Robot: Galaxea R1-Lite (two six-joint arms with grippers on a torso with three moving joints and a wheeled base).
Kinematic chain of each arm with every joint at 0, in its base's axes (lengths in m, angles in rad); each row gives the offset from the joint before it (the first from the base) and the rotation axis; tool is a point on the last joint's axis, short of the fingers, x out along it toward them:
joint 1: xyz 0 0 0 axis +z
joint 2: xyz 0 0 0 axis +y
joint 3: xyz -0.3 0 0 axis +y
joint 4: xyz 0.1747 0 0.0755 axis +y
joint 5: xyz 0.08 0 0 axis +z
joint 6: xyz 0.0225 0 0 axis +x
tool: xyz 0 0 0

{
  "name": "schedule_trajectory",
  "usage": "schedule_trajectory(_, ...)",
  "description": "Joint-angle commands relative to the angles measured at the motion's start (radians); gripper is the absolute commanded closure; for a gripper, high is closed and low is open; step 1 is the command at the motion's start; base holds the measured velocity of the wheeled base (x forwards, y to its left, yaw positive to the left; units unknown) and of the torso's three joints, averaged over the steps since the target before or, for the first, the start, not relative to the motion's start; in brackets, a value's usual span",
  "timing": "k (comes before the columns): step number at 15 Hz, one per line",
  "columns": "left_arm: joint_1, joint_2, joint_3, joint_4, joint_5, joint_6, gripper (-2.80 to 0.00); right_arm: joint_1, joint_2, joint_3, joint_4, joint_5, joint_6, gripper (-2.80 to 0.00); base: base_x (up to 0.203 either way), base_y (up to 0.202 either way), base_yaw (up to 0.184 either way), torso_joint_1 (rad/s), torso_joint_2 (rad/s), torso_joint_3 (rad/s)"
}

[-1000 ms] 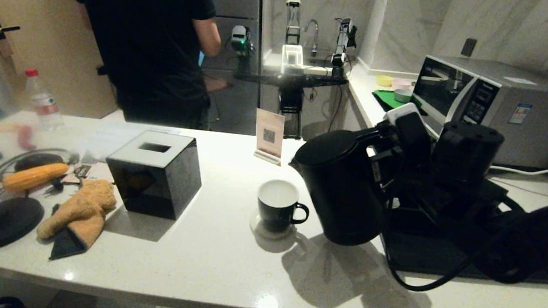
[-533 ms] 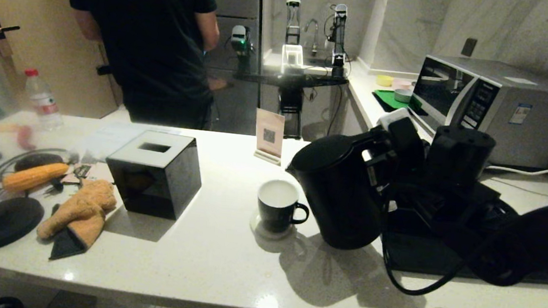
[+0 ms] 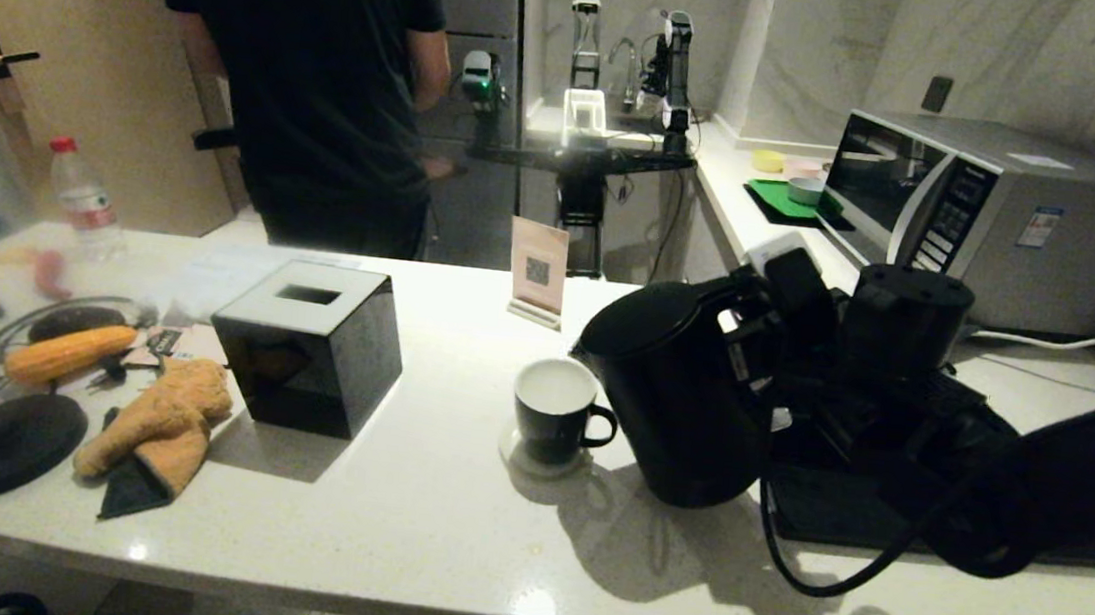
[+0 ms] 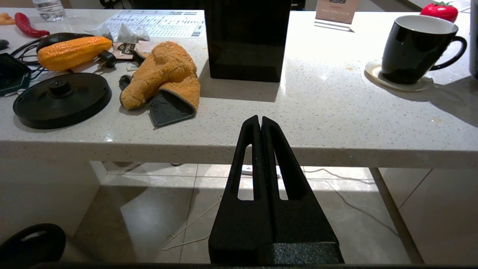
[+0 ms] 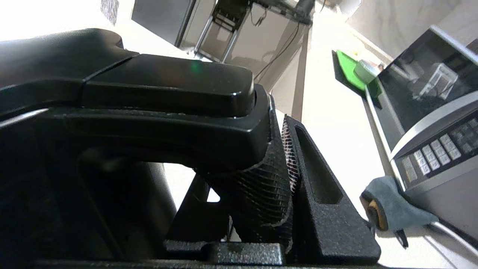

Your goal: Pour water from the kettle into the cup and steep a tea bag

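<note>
From the head camera: the large matte black electric jug kettle [image 3: 674, 400] is just beside the small black ceramic mug with its white inside [image 3: 556, 409], spout tipped slightly toward it, which looks like the set-up for a pour. The right gripper [image 3: 755, 343] has it by the loop handle, so the weight hangs below the wrist. The mug sits on a pale round coaster [image 3: 533, 457] on the white speckled table [image 3: 446, 529], handle turned toward the kettle. Whether there is water in the mug, I can't tell. Pale tea bags lie at the left, behind the orange cloth.

Left wrist camera: the left gripper [image 4: 260, 121] is parked low, off the table's front edge, jaws pressed together on nothing, well clear of the work.

Right wrist camera: the jaws are clamped on the kettle's ribbed black handle [image 5: 261, 186], one finger [image 5: 317, 198] flat against the grip, high up under the lid.
</note>
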Motion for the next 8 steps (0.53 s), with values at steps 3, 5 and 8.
schedule_trajectory(3,0.0,0.0,0.0,0.0,0.0,0.0,0.0,0.0,0.024,-0.007,-0.011,-0.002,-0.014,0.0,0.0,0.0,0.0,0.0,0.0,0.0)
schedule_trajectory(5,0.0,0.0,0.0,0.0,0.0,0.0,0.0,-0.001,0.028,-0.009,-0.009,-0.002,-0.023,0.0,0.0,0.0,0.0,0.0,0.0,0.0)
schedule_trajectory(8,0.0,0.0,0.0,0.0,0.0,0.0,0.0,-0.003,0.043,-0.024,-0.022,-0.002,-0.052,0.0,0.0,0.0,0.0,0.0,0.0,0.0)
